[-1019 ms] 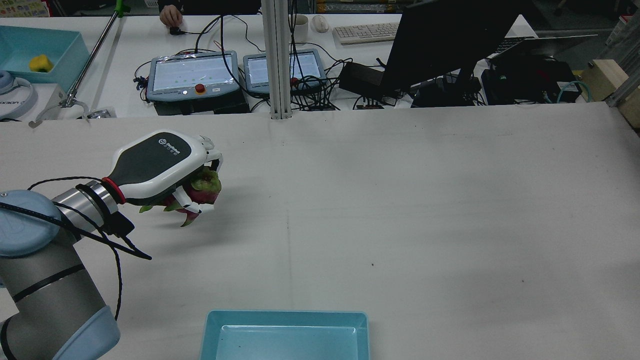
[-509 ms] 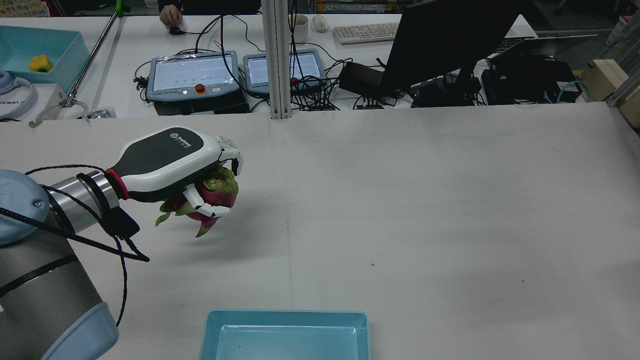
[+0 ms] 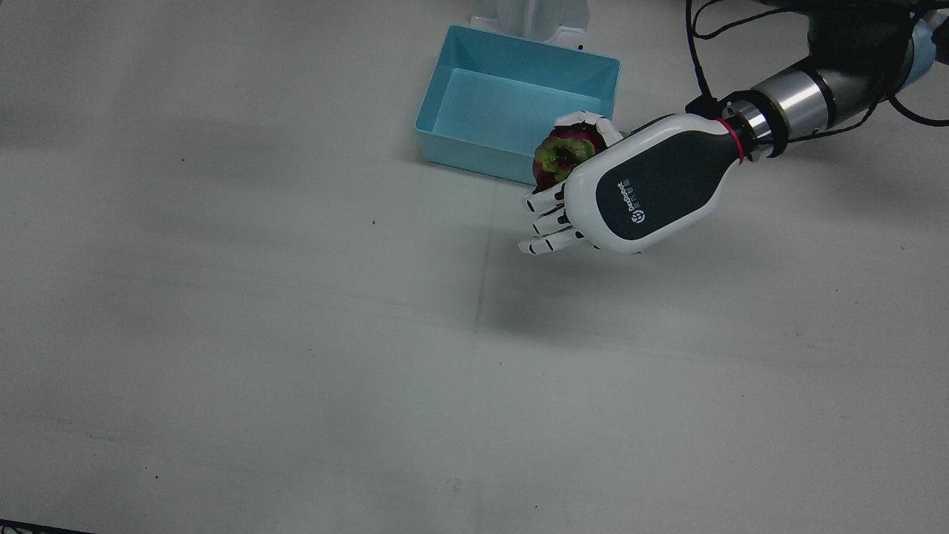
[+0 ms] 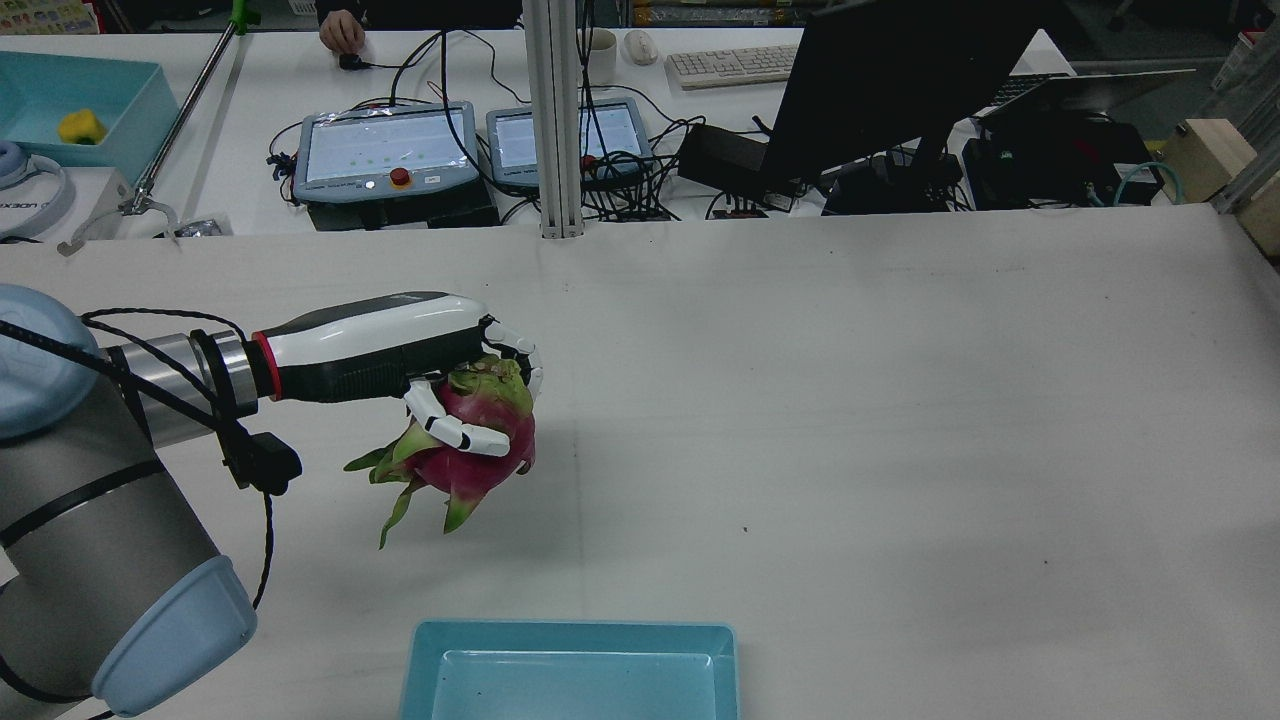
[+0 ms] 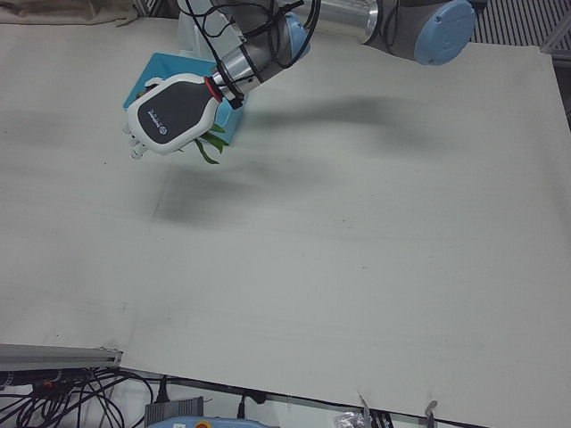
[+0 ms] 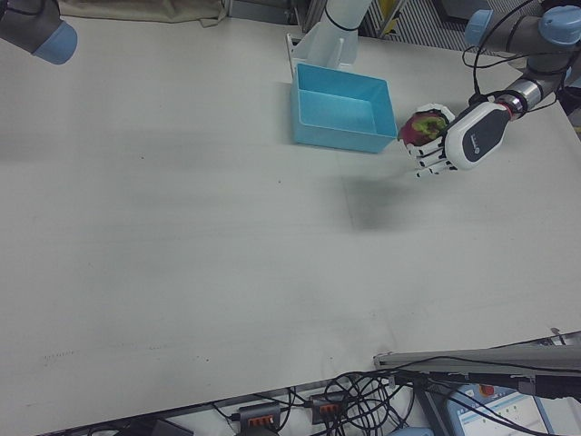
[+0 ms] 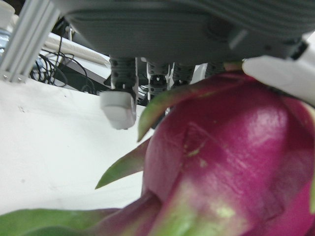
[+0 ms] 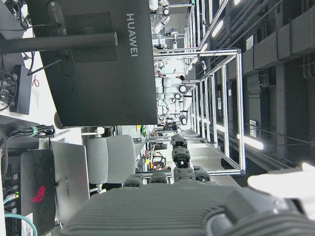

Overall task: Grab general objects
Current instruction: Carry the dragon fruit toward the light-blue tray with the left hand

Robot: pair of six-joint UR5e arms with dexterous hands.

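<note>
My left hand (image 4: pixel 400 350) is shut on a dragon fruit (image 4: pixel 475 455), pink-red with green scales, and holds it in the air above the table. The leafy tips hang down toward the table. In the front view the hand (image 3: pixel 637 193) shows its dark back, with the fruit (image 3: pixel 560 152) under it by the near right corner of the blue bin (image 3: pixel 474 159). The fruit fills the left hand view (image 7: pixel 226 157). The hand (image 6: pixel 467 136) and fruit (image 6: pixel 419 125) also show in the right-front view. My right hand (image 8: pixel 179 196) shows only in its own view, holding nothing.
The empty light blue bin (image 4: pixel 570 632) sits at the table's near edge between the arms. Behind the table stand two teach pendants (image 4: pixel 385 150), a monitor (image 4: pixel 900 80) and cables. The right arm's elbow (image 6: pixel 32 23) is at the table's near side.
My left hand has lifted the dragon fruit and carried it right and toward the bin. The wrist has rolled, so the fruit now hangs more exposed below the fingers.
</note>
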